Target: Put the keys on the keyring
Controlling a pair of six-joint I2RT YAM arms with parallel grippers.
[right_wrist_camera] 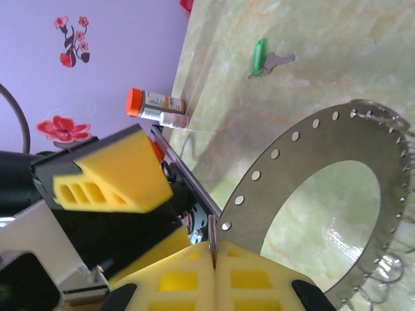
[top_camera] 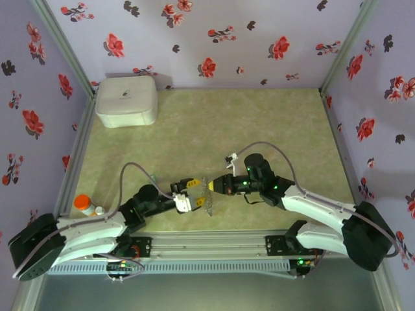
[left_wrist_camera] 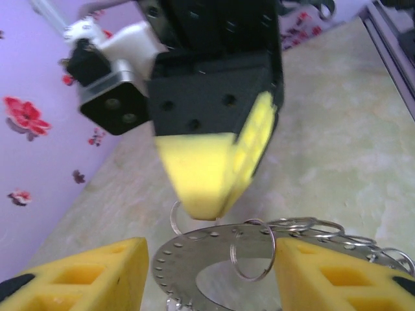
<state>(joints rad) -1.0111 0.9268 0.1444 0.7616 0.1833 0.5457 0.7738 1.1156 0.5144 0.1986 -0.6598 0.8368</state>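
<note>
My right pincer (right_wrist_camera: 213, 256) is pressed together on the rim of the keyring (right_wrist_camera: 292, 162), carrying it; the left pincer (left_wrist_camera: 207, 285) stands spread to either side of that ring; the green key (right_wrist_camera: 259, 57) lies flat on the worktop (right_wrist_camera: 337, 39), away to the left, so I judge the left arm nearer.

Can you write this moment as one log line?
left pincer: open, straddling keyring | right pincer: shut on keyring | green key: on table
</note>
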